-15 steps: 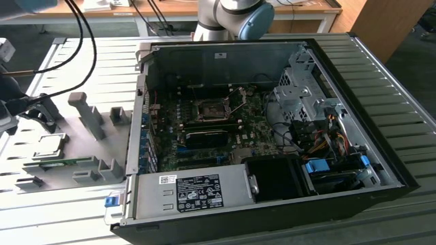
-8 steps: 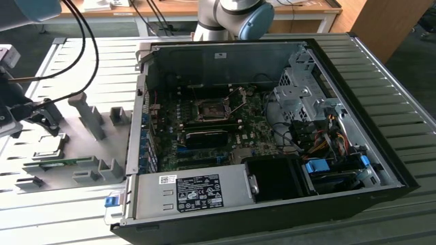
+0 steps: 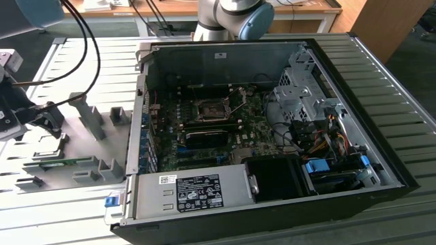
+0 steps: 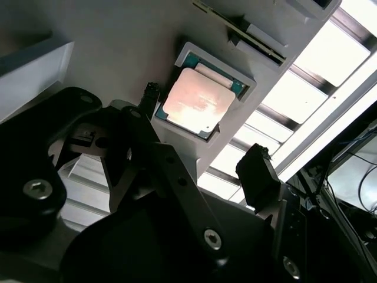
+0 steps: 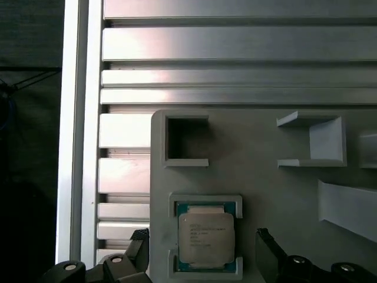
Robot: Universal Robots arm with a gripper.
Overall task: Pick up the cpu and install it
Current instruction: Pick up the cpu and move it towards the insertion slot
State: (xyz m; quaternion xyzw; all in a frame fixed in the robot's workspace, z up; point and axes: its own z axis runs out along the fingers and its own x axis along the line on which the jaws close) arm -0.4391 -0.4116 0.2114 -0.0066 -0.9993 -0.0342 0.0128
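Gripper (image 5: 201, 238) over the cpu (image 5: 206, 236). My fingers (image 5: 266, 252) are spread apart, one on either side of it, nothing clamped. In both wrist views the cpu lies flat, metal top up, seated in its grey holder (image 5: 205, 199) on the fixture plate (image 5: 265, 188). The open computer case (image 3: 225, 64) and its socket (image 3: 212, 109) stand well apart.

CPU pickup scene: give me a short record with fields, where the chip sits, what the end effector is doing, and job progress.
cpu: lying metal side up in a pocket of the grey fixture
end effector: open, one finger at each side of the cpu
case: open, at the exterior view's right of the fixture
progress: cpu not yet lifted
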